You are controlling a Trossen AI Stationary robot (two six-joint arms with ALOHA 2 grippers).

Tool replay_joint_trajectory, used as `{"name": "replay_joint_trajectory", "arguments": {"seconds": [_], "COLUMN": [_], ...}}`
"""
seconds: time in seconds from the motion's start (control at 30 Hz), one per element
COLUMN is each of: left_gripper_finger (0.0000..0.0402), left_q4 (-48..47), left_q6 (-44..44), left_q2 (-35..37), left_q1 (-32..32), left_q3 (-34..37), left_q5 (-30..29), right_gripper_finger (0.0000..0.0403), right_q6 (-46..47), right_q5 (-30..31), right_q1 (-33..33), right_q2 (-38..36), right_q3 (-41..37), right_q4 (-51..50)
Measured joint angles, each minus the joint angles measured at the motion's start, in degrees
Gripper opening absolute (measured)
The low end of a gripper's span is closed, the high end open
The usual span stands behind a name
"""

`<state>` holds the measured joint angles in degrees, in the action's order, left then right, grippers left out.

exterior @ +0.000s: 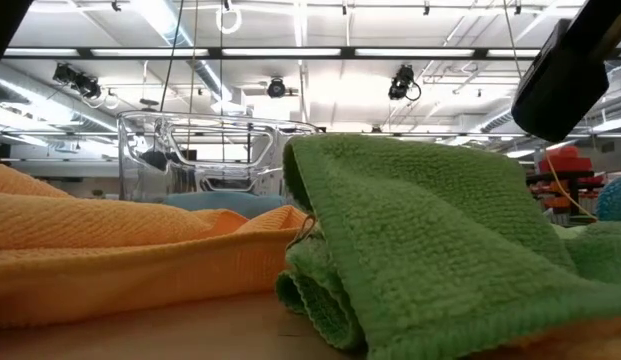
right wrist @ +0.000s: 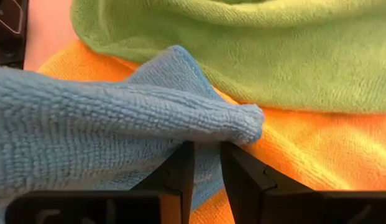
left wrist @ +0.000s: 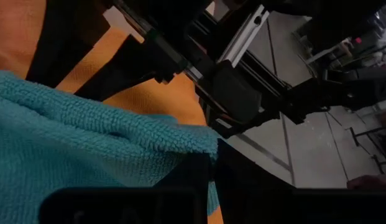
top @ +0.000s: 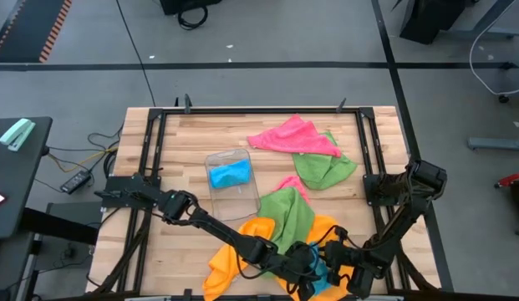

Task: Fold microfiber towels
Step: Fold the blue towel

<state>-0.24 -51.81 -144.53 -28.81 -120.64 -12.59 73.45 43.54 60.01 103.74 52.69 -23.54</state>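
A sky-blue microfiber towel (top: 326, 283) lies bunched on an orange towel (top: 230, 261) near the table's front edge, with a green towel (top: 290, 216) draped just behind it. My left gripper (top: 307, 262) reaches in from the left and my right gripper (top: 341, 272) from the right. Each is shut on the blue towel (right wrist: 87, 118). Farther back lie a pink towel (top: 292, 135) and a second green one (top: 324, 169). My left gripper (left wrist: 211, 183) has the blue towel by an edge (left wrist: 202, 142) that runs down between its dark fingers, which hide the place of contact. The cloth bunches away from the fingers over the orange towel (left wrist: 149, 99). My right gripper (right wrist: 207, 169) pinches a bunched fold of the blue towel (right wrist: 206, 152) between its two fingers (right wrist: 180, 171), slanting down from the table's right. Several layers gather there. The rest of the towel lies slack on the orange towel (right wrist: 304, 155).
A small clear plastic tray (top: 234, 196) with another blue cloth (top: 229, 174) in it stands mid-table. A black frame (top: 155, 142) borders the wooden top. In the low view the green towel (exterior: 430, 240) and orange towel (exterior: 110, 250) fill the foreground.
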Motion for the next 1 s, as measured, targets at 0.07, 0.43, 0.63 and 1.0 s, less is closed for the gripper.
{"name": "replay_joint_trajectory", "arguments": {"seconds": [0.07,0.43,0.63,1.0], "left_gripper_finger": [0.0030,0.0023,0.0038,0.0024], "left_q4": [-0.09,2.48,3.99,12.74], "left_q6": [0.00,1.46,2.63,15.05], "left_q2": [0.00,-1.97,-2.93,-5.39], "left_q1": [-0.08,0.27,0.51,0.19], "left_q3": [0.00,-0.09,-0.02,-0.13], "left_q5": [-0.61,-0.87,-1.92,-3.53], "right_gripper_finger": [0.0087,0.0087,0.0087,0.0087], "right_q6": [-0.95,-3.15,-4.59,-5.63], "right_q5": [0.19,-2.80,-4.69,-5.90], "right_q1": [0.00,0.93,0.52,0.37], "right_q2": [0.00,-1.18,-1.18,-1.18], "right_q3": [0.00,-0.09,0.14,0.15], "right_q4": [0.29,0.03,-0.47,-0.78]}}
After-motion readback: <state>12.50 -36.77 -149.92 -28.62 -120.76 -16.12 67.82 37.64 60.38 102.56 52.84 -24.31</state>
